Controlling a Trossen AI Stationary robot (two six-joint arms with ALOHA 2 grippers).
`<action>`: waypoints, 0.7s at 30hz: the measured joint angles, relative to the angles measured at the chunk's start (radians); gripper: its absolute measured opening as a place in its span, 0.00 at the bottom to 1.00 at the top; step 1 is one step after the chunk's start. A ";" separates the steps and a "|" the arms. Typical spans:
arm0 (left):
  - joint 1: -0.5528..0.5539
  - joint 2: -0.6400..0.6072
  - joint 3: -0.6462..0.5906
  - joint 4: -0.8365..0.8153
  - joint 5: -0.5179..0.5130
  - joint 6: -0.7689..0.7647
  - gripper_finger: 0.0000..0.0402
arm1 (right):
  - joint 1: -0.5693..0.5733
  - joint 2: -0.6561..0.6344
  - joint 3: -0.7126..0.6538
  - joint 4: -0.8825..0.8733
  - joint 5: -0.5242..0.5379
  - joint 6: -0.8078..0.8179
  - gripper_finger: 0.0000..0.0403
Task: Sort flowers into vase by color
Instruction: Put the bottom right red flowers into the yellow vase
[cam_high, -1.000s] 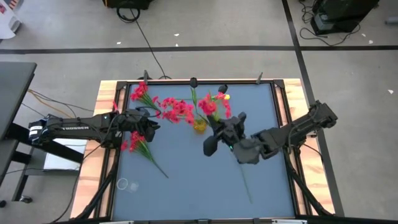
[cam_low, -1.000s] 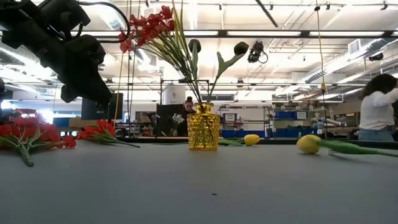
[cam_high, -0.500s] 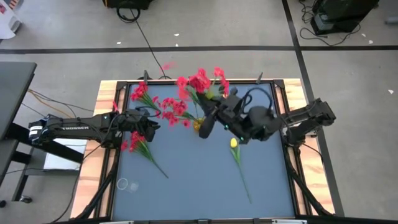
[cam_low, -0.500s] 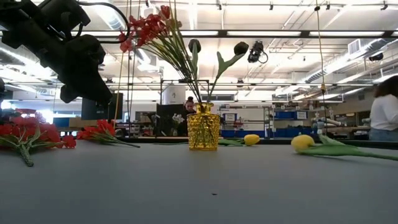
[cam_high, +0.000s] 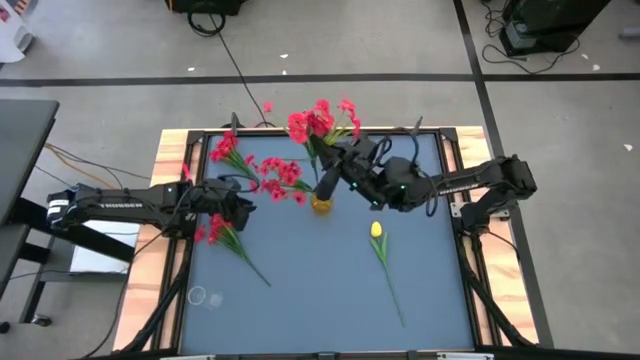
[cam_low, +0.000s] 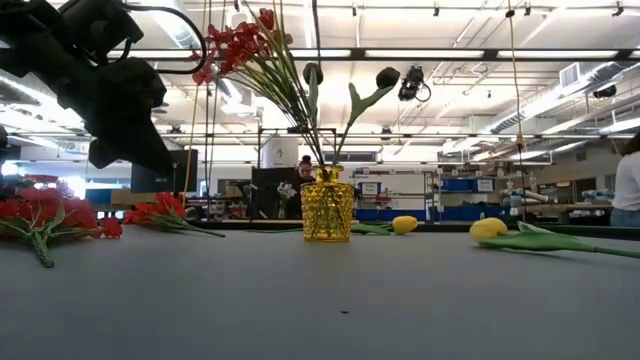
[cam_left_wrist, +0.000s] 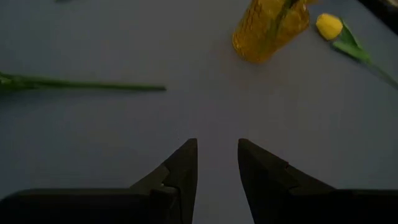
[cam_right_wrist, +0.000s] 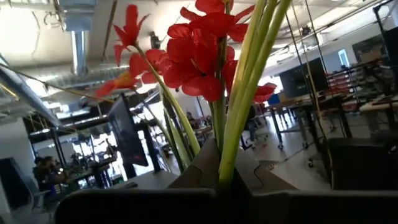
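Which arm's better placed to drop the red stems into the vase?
Right. The right gripper is shut on the red flowers, just by the yellow vase. The left gripper is open and empty, farther off near the table's left edge.

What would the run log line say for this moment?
right gripper: shut on red flowers above yellow vase | left gripper: open, idle | yellow tulip: on table
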 joint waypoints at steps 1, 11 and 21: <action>-0.007 0.000 0.000 -0.003 0.000 -0.003 0.30 | -0.005 -0.005 -0.033 0.035 0.001 0.004 0.03; -0.025 0.000 0.000 -0.002 0.000 -0.008 0.30 | -0.044 -0.042 -0.373 0.296 -0.009 0.134 0.03; -0.024 0.000 0.000 -0.001 0.000 -0.019 0.30 | -0.100 0.011 -0.452 0.410 -0.113 0.192 0.03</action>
